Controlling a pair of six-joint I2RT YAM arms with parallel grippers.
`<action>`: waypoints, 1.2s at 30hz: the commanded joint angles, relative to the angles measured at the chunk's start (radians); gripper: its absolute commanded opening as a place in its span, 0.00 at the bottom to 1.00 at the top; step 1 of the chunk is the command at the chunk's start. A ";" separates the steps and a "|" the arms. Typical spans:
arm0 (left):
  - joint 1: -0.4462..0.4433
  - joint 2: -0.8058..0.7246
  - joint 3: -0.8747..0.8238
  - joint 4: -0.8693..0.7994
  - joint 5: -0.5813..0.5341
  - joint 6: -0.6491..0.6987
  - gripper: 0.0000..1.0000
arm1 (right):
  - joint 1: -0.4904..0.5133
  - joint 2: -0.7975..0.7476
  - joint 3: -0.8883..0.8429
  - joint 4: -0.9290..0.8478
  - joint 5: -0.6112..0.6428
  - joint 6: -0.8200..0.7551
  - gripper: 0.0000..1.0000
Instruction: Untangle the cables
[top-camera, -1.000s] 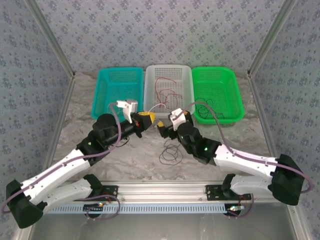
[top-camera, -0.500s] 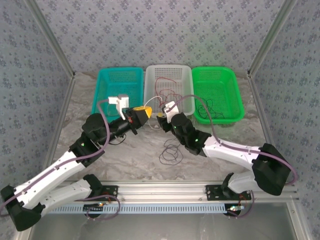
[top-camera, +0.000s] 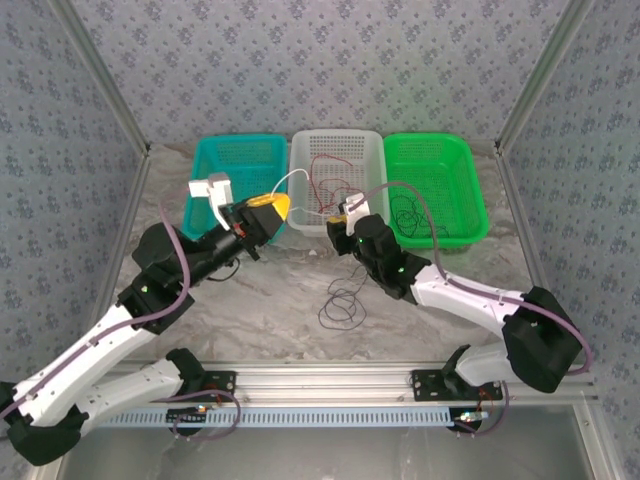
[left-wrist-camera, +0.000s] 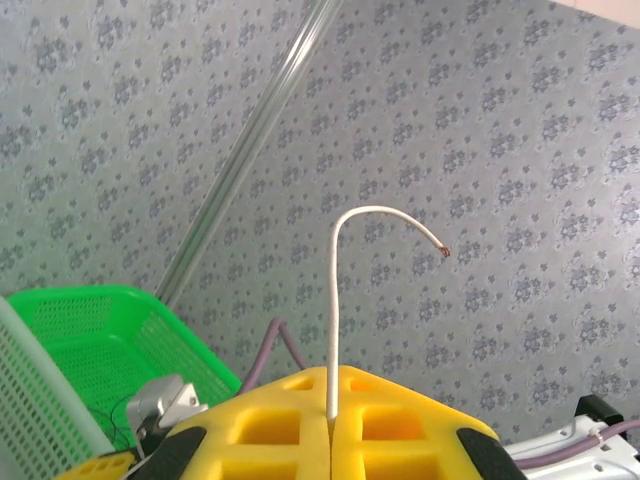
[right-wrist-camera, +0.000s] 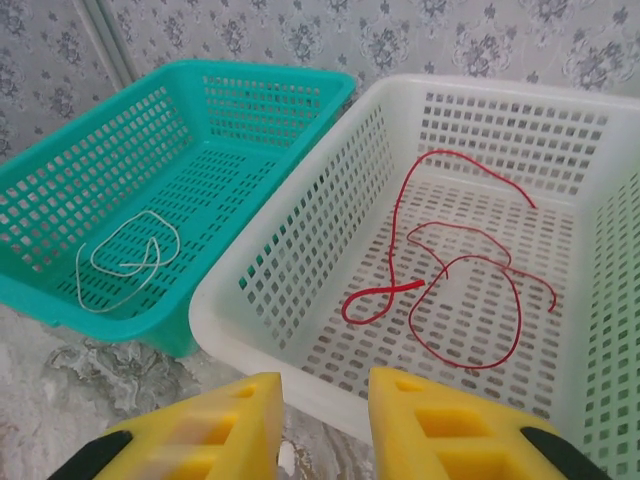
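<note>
White cable (left-wrist-camera: 331, 300) is clamped in left gripper (left-wrist-camera: 330, 388); right gripper (right-wrist-camera: 325, 390) gapes empty; next, likely release over teal basket (right-wrist-camera: 230, 140).

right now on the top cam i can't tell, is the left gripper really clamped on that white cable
observer: yes. In the left wrist view the left gripper has its yellow pads shut on the white cable, which rises from the seam and hooks over to a bare tip.
operator: and the right one, got anything
observer: no. The right gripper has its fingers apart with nothing between them, facing the near wall of the white basket.
operator: teal basket empty?
observer: no, a looped white cable lies on the floor of the teal basket.
</note>
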 joint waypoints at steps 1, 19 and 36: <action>-0.005 -0.013 0.058 0.017 -0.009 0.034 0.06 | -0.009 0.002 -0.001 -0.044 -0.054 0.036 0.29; -0.006 -0.002 0.095 0.054 -0.027 0.034 0.07 | -0.014 0.043 -0.051 -0.058 -0.155 0.068 0.24; -0.005 0.034 0.109 0.041 -0.049 0.040 0.08 | 0.062 -0.093 -0.219 0.047 -0.086 -0.132 0.89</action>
